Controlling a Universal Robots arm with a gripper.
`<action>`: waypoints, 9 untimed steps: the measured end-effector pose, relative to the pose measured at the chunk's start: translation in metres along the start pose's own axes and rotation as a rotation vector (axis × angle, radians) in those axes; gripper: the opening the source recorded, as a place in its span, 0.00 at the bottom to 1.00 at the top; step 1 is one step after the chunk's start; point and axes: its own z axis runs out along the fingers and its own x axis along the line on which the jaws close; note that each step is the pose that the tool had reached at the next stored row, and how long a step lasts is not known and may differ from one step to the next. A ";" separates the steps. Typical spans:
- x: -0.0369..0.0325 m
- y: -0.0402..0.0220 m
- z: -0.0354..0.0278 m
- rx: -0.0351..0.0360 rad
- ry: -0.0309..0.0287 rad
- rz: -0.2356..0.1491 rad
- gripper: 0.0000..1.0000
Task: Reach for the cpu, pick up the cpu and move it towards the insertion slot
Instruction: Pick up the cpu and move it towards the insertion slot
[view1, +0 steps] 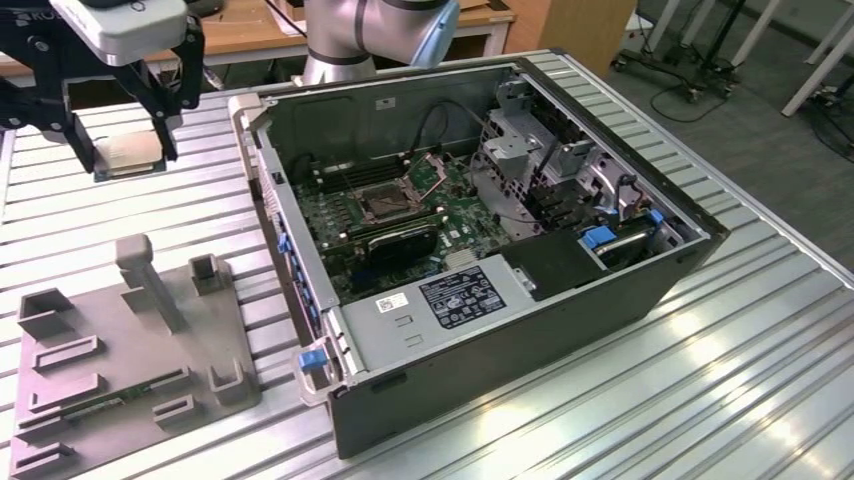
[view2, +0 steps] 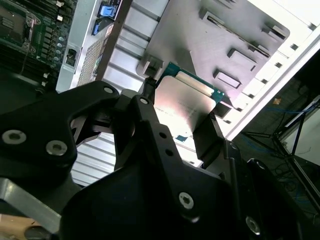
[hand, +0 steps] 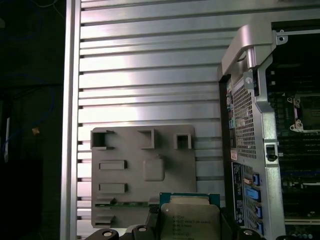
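- Gripper: upper left of the exterior view, fingers pinching the cpu by opposite edges.
- Cpu: judged light, stiff and fragile; edge hold suits.
- Insertion slot: mid-frame, well apart.

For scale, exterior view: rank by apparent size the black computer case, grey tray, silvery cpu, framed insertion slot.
1. Black computer case.
2. Grey slotted tray.
3. Silvery square cpu and silver-framed insertion slot look alike.

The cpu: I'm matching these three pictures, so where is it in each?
Exterior view: cpu between the fingers, at the exterior view's left of the computer case.
Second wrist view: cpu between the fingers, overlapping the grey tray.
First wrist view: cpu over the grey tray's corner.
Shared landmark: the grey tray.
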 end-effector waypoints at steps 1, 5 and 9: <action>-0.0009 0.0000 0.0000 0.0001 0.0001 0.000 0.54; -0.0041 0.0002 0.0000 0.0000 0.0000 0.000 0.54; -0.0074 0.0003 0.0000 0.0000 0.0000 0.000 0.54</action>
